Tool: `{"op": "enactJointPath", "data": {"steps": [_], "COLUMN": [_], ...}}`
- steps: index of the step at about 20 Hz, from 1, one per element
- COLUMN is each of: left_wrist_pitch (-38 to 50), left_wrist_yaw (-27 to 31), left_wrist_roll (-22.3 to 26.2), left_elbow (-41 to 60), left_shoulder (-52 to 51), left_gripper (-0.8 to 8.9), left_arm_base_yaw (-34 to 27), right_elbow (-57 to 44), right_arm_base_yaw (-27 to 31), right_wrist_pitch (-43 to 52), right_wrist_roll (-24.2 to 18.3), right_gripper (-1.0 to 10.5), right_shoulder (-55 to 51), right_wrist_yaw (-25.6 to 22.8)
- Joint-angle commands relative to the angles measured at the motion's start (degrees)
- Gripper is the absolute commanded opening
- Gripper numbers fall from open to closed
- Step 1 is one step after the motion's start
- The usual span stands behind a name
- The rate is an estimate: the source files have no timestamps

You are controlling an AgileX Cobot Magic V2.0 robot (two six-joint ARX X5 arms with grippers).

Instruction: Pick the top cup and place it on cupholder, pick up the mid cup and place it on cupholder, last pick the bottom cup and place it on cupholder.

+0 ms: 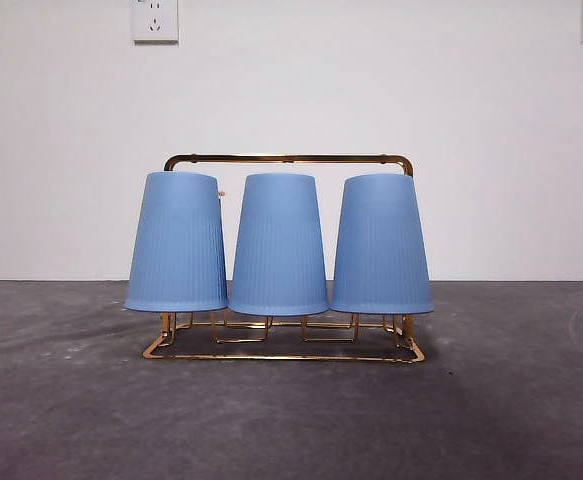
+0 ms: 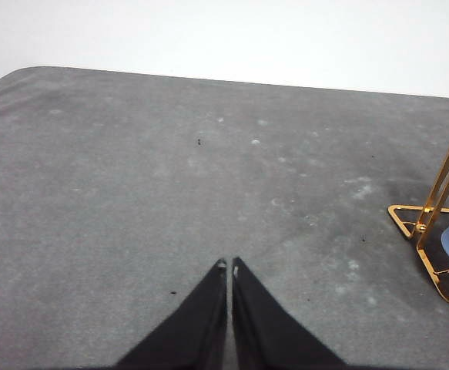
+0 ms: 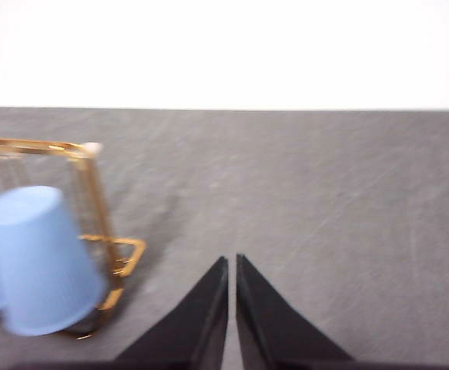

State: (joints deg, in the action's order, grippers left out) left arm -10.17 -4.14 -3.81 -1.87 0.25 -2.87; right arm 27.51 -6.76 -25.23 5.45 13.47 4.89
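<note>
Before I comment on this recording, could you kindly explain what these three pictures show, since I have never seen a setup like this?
This is a two-armed robot at a table, and each arm ends in a gripper with two black jaws. One picture comes from a low camera looking level across the grey table. It shows a gold wire cupholder carrying three blue cups upside down, side by side: the left cup, the middle cup and the right cup.

The other two pictures come from cameras on the arms' wrists. The left gripper and the right gripper each rise from the picture's bottom edge. Both have their jaws shut and hold nothing, and both hang over bare table beside the cupholder. All three cups are on the rack, so the job looks done.
</note>
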Motion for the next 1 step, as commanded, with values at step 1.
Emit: {"op": "enactJointPath", "data": {"steps": [1], "left_wrist_pitch": [-0.5], "left_wrist_yaw": [0.3], "left_wrist_roll": [0.1], "left_elbow": [1.1], "left_shoulder": [-0.1], "left_gripper": [0.06], "left_arm_base_yaw": [-0.1], "right_elbow": [-26.9], "right_arm_base_yaw": [7.8], "right_wrist_pitch": [16.1], "right_wrist_roll": [-5.0], "right_gripper": [0.1], "right_shoulder": [-13.3], "right_wrist_yaw": [2.4]}}
